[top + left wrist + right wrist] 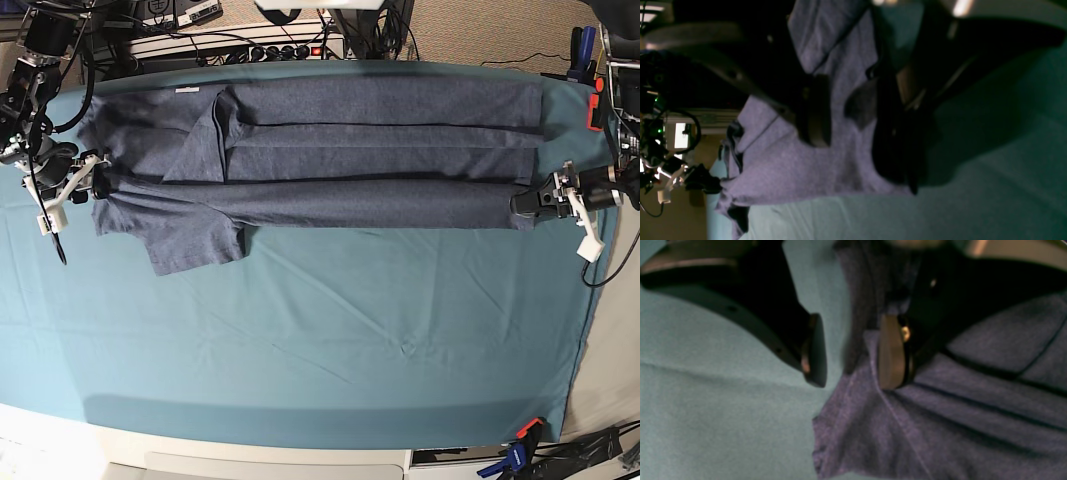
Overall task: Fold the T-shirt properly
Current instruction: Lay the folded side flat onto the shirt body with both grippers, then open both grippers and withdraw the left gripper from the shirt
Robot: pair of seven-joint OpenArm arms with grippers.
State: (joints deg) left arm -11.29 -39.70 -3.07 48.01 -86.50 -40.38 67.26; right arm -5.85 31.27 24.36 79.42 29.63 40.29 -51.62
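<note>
We see both grippers spread apart at the two ends of the T-shirt point(330, 150).

Our left gripper point(836, 113) has shirt cloth under its open jaws; dark shadow hides the cloth edge beside it. Our right gripper point(850, 350) straddles the blurry shirt edge, one finger over the teal tablecloth point(706, 406). Farther off, the shirt lies in long folds, one sleeve sticking out near the right gripper.

The base camera looked straight down from overhead; both wrist cameras (rolled sideways) sat close above the T-shirt point(330, 150), seen in all views.
</note>
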